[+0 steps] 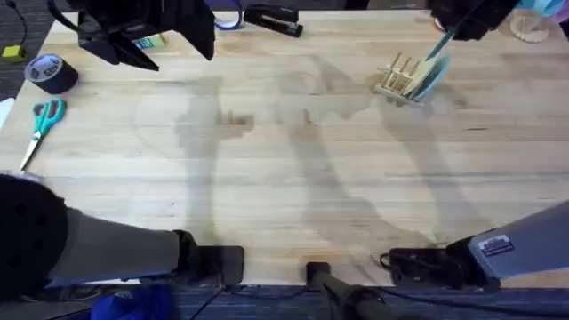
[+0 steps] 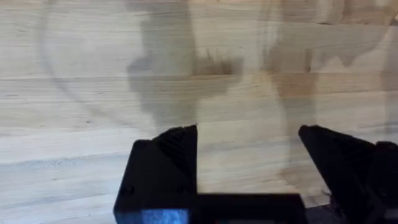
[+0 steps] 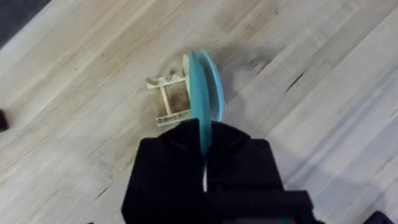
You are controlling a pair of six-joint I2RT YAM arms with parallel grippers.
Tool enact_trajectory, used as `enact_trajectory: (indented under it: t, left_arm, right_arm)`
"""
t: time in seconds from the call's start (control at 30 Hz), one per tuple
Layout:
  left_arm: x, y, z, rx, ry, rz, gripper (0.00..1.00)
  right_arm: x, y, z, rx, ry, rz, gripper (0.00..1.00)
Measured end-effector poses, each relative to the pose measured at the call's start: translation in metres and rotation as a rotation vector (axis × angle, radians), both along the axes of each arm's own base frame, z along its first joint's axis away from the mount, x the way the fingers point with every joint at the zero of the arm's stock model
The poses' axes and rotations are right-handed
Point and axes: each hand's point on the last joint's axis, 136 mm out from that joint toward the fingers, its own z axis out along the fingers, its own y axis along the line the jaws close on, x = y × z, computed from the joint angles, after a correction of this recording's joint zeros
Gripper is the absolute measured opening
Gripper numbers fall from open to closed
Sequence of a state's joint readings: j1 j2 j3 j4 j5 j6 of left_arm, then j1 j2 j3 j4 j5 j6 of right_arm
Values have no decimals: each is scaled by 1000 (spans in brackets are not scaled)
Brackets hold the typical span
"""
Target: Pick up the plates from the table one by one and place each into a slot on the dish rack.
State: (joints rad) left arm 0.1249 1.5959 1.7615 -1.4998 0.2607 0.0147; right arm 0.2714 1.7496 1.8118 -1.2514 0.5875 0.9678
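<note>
A turquoise plate (image 1: 435, 69) (image 3: 204, 87) stands on edge at the small wooden dish rack (image 1: 397, 80) (image 3: 166, 99), at the far right of the table (image 1: 293, 178). My right gripper (image 1: 451, 34) (image 3: 205, 127) is shut on the plate's upper rim, directly above the rack. Whether the plate's lower edge sits between the pegs or just beside them I cannot tell. My left gripper (image 1: 133, 44) (image 2: 249, 134) hangs high over the far left of the table, open, with bare wood between its fingers.
A grey tape roll (image 1: 49, 71) and turquoise-handled scissors (image 1: 40, 120) lie at the left edge. A black stapler (image 1: 276, 20) and a blue tape roll (image 1: 227, 18) sit at the far edge. A pale round object (image 1: 532, 27) rests at the far right corner.
</note>
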Motion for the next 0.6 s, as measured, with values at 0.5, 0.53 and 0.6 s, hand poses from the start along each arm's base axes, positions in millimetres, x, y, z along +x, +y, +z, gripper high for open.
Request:
enact_trajectory:
  t: [0.5,0.53,0.6]
  left_arm:
    - [0,0,0,0,0,0,994]
    - [0,0,0,0,0,0,994]
    - [0,0,0,0,0,0,994]
  right_arm:
    - [13,3,-44,-40,128,16,32]
    - [13,3,-48,-44,142,22,32]
    - [15,3,-57,-53,168,29,32]
